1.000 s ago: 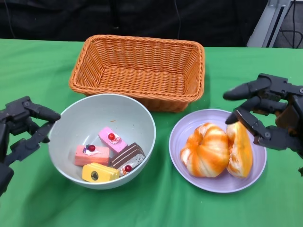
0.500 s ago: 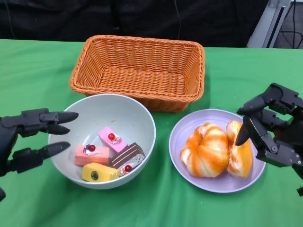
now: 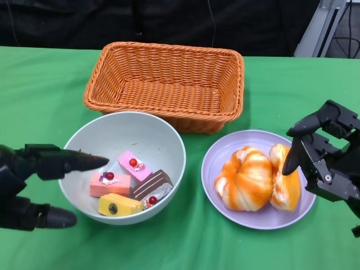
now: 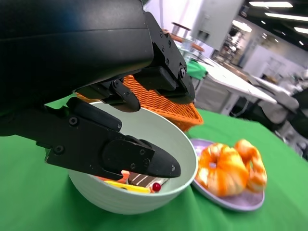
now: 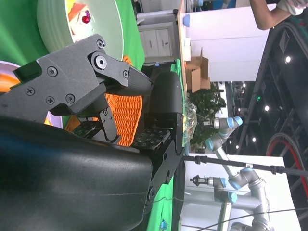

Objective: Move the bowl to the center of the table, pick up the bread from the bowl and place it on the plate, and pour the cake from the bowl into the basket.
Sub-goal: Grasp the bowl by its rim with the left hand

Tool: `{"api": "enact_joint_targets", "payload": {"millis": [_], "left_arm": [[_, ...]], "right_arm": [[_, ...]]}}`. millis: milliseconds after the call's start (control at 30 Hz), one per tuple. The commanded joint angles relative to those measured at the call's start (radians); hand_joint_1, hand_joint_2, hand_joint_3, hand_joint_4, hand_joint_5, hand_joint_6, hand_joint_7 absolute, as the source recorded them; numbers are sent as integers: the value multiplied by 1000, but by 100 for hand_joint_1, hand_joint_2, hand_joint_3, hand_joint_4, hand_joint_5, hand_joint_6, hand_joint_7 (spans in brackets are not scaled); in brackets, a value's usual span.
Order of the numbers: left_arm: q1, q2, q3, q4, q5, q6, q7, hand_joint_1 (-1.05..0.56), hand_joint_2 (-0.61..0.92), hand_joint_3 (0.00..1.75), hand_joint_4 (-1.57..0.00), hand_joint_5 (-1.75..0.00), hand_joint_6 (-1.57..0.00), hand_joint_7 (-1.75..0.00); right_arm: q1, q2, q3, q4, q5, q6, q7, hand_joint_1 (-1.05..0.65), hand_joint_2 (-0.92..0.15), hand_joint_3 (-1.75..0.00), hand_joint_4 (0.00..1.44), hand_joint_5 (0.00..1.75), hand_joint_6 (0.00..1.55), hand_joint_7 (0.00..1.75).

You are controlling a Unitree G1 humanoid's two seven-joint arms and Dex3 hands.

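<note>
Your bowl [image 3: 125, 135] sits upright, mouth up, between the basket [image 3: 166, 84] and the table's near edge, cakes [image 3: 130, 184] inside. Your left hand [image 3: 39, 185] spreads empty around its left rim. Bread [image 3: 260, 179] lies on the plate [image 3: 225, 147]; your right hand [image 3: 326, 157] hovers beside it, nearly closed.

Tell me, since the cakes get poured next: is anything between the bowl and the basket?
Nothing visible. The bowl sits right in front of the basket, whose inside looks bare. The left robot hand is spread at the bowl's left rim, not gripping it yet.
</note>
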Motion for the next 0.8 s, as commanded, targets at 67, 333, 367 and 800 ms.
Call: {"api": "enact_joint_targets", "payload": {"millis": [67, 333, 367, 800], "left_arm": [[-52, 54, -18, 36, 30, -114, -11, -76, 92, 12, -75, -13, -76, -7], [-112, 50, -4, 147, 152, -290, 39, -72, 92, 6, -92, -14, -93, -6], [-116, 48, -3, 157, 167, -301, 48, -71, 92, 6, -94, -14, -94, -6], [-131, 12, 18, 152, 443, -283, 197, -61, 92, 3, -102, -11, -98, -3]], "right_arm": [[7, 2, -15, -30, 23, 28, -18, -12, -63, -94, 71, 167, 68, 124], [16, 4, -13, -49, 32, 49, -31, -11, -61, -96, 73, 165, 69, 123], [16, 4, -13, -49, 31, 49, -31, -11, -61, -97, 73, 165, 69, 123], [30, 19, 3, -53, 7, 20, -28, -11, -54, -108, 74, 164, 68, 127]]}}
